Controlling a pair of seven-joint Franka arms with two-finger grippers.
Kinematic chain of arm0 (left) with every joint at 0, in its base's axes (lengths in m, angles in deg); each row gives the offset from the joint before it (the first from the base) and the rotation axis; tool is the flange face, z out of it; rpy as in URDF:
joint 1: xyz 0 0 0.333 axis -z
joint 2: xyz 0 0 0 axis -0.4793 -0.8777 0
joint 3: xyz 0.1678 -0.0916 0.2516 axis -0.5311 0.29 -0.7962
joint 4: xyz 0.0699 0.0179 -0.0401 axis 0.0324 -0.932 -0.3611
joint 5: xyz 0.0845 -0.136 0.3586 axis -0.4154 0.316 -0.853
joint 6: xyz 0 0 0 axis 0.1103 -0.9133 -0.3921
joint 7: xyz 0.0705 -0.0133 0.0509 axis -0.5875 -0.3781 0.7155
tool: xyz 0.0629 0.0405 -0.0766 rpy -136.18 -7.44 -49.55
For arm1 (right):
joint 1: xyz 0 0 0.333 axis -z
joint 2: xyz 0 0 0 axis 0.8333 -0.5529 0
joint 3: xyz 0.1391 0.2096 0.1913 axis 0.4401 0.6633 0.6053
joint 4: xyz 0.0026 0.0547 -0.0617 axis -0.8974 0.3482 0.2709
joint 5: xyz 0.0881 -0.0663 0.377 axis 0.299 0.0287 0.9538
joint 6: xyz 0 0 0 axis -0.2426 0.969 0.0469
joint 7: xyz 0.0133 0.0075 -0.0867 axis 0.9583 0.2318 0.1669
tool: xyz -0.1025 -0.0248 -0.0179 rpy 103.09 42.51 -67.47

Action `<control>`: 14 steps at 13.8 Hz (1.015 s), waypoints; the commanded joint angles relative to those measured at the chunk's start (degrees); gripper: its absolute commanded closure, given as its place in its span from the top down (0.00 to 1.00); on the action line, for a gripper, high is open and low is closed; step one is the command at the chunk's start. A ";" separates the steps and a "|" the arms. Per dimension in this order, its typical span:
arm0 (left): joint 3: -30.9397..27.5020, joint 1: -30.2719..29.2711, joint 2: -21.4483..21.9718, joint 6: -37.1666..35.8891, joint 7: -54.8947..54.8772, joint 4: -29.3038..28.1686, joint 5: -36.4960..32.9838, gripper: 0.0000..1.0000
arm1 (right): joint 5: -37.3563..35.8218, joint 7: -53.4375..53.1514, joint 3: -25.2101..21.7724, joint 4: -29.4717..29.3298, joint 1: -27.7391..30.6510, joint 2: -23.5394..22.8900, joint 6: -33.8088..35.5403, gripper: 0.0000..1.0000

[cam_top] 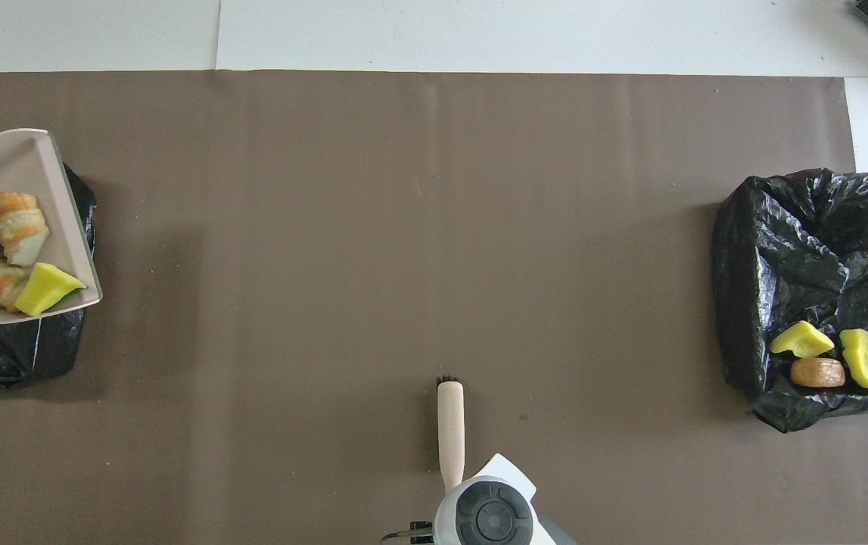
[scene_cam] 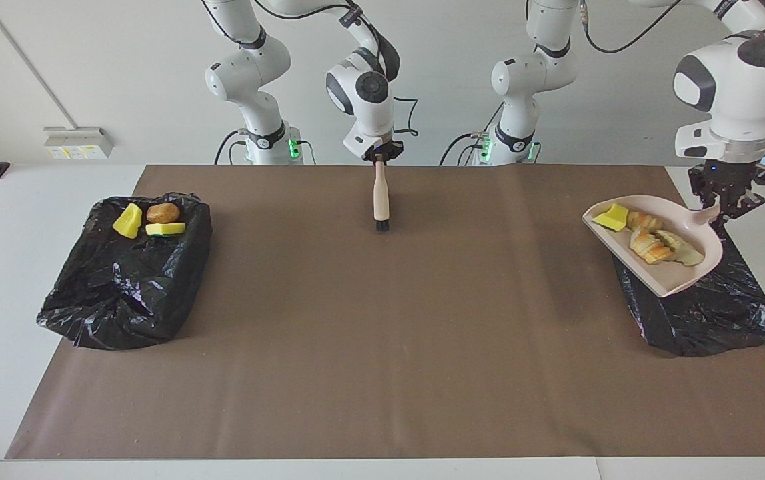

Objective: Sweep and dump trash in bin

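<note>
The left gripper (scene_cam: 722,208), clamped on the dustpan (scene_cam: 662,277), holds it over one bin (scene_cam: 715,313) with four trash pieces (scene_cam: 652,243) aboard. Three more (scene_cam: 149,221) lie in the second bin (scene_cam: 122,287). The right gripper (scene_cam: 379,157), clamped on one brush (scene_cam: 380,197), hangs over the mat (scene_cam: 382,333).

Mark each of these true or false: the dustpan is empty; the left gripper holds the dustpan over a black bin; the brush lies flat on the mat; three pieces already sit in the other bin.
1. The dustpan is empty. False: it carries four pieces of trash, one yellow chunk and three bread-like lumps.
2. The left gripper holds the dustpan by its handle, raised over the black bin at the left arm's end of the table. True.
3. The brush lies flat on the mat. False: it hangs bristles down from the right gripper, which is shut on its handle.
4. Three pieces, two yellow and one brown, sit in the other bin. True.
</note>
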 commanded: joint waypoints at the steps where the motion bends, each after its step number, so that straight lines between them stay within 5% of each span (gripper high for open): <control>1: 0.77 -6.33 -2.50 0.37 -3.96 4.63 1.31 0.00 | -1.31 0.93 0.14 0.77 0.12 -0.62 -2.08 0.00; 2: 0.69 -7.74 -3.46 0.72 -3.96 5.16 0.44 0.00 | -1.31 1.20 0.14 0.77 0.21 -0.97 -1.90 0.00; 3: 0.51 -8.10 -4.95 1.94 -3.96 6.12 -1.23 0.00 | -1.31 1.90 0.14 0.60 0.73 -1.41 -1.55 0.30; 4: 0.42 -8.46 -6.53 3.08 -3.96 7.17 -5.07 0.00 | -1.31 3.12 0.14 0.25 0.74 -1.59 -1.38 0.93; 5: 0.42 -8.81 -8.20 3.96 -3.44 8.14 -9.03 0.00 | -1.31 4.18 0.14 -0.63 0.83 -1.85 -1.37 1.00; 14: 0.42 -8.81 -12.35 5.04 9.31 8.85 -41.38 0.00 | -5.95 7.00 -0.48 -17.58 13.20 0.08 13.19 1.00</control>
